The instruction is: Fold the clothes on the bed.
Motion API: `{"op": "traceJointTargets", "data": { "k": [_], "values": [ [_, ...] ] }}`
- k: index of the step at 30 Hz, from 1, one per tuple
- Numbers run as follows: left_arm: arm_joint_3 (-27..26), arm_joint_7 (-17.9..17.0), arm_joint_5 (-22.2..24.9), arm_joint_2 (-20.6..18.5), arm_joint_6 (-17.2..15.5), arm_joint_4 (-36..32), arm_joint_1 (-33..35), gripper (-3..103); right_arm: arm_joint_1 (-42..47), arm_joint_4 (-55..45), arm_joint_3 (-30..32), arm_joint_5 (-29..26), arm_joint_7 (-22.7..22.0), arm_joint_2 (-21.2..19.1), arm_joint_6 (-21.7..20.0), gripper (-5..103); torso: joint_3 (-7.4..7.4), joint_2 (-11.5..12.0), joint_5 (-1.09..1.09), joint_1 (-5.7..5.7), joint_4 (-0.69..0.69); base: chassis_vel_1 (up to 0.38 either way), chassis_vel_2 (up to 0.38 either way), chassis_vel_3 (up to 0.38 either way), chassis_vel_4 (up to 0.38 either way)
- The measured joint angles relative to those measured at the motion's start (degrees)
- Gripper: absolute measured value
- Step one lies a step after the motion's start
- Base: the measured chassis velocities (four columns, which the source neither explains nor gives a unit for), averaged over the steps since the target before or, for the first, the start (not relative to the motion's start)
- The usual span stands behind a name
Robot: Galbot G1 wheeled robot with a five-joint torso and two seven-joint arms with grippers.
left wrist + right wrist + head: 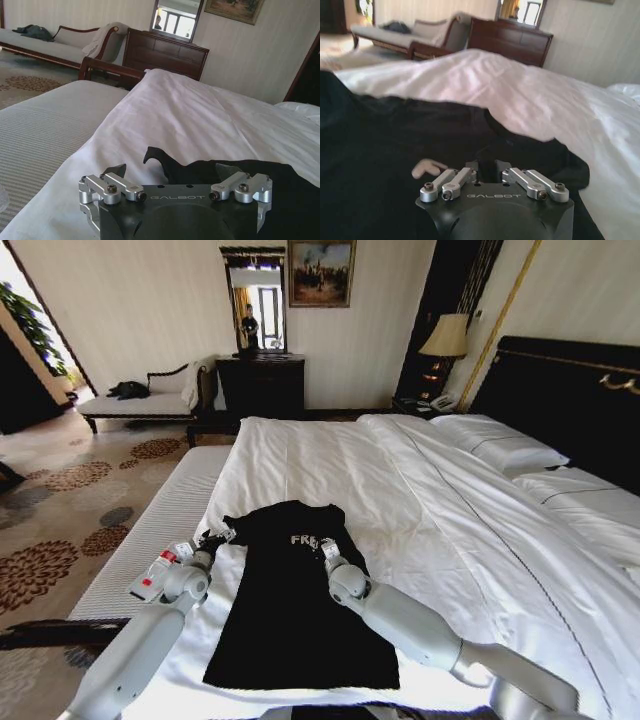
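Observation:
The clothes are one black T-shirt (pixel 290 620) with white lettering (pixel 303 539), lying flat on the white duvet of the bed (pixel 450 500), collar toward the far end. My left gripper (pixel 215 537) is at the shirt's left shoulder edge. In the left wrist view it (pixel 170 172) is open, with a raised flap of the shirt (pixel 156 156) between its fingers. My right gripper (pixel 328 548) rests on the chest just right of the lettering. In the right wrist view it (pixel 487 165) is slightly open over the black shirt (pixel 380 150).
White pillows (pixel 500 450) and the dark headboard (pixel 570 390) lie to the right. A bare striped mattress strip (pixel 150 540) runs along the bed's left side, with patterned carpet (pixel 60 500) beyond. A pale chaise (pixel 140 405), a dark dresser (pixel 260 385) and a lamp (pixel 445 338) stand by the far wall.

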State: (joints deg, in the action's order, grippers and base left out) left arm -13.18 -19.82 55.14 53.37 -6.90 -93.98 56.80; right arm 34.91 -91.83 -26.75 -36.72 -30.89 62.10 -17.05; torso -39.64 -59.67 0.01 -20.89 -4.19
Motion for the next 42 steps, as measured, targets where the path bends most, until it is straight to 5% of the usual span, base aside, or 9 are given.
{"op": "traceJointTargets", "data": {
  "k": [11, 21, 33, 42],
  "values": [
    [-0.56, 0.02, -0.22, -0.05, 0.02, -0.34, 0.95, 100, 1.08, -6.07, 4.65, 1.11, 1.14, -0.24, 2.89, 58, 0.00, 0.00, 0.00, 0.01, 0.00, 0.000, 0.000, 0.000, 0.000],
    [-0.61, 0.02, -0.44, -0.07, 0.37, -0.46, 1.53, 100, 2.39, 13.15, 15.74, 12.38, 0.22, 0.99, 4.74, 95, -0.01, 0.01, 0.00, 0.00, -0.02, 0.000, 0.000, 0.000, 0.000],
    [-0.41, -0.27, -0.31, -0.37, 0.37, -0.55, 1.38, 100, 1.78, 19.04, 15.00, 14.01, 0.24, 5.89, 4.26, 100, 0.00, 0.01, -0.01, 0.00, -0.01, 0.000, 0.000, 0.000, 0.000],
    [-1.95, -0.02, 0.37, -1.12, 0.47, -0.34, 2.35, 100, -2.86, 27.47, 11.06, 14.82, 1.27, 13.72, 6.06, 100, 0.00, 0.01, -0.01, 0.00, 0.02, 0.000, 0.000, 0.000, 0.000]
  ]
}}
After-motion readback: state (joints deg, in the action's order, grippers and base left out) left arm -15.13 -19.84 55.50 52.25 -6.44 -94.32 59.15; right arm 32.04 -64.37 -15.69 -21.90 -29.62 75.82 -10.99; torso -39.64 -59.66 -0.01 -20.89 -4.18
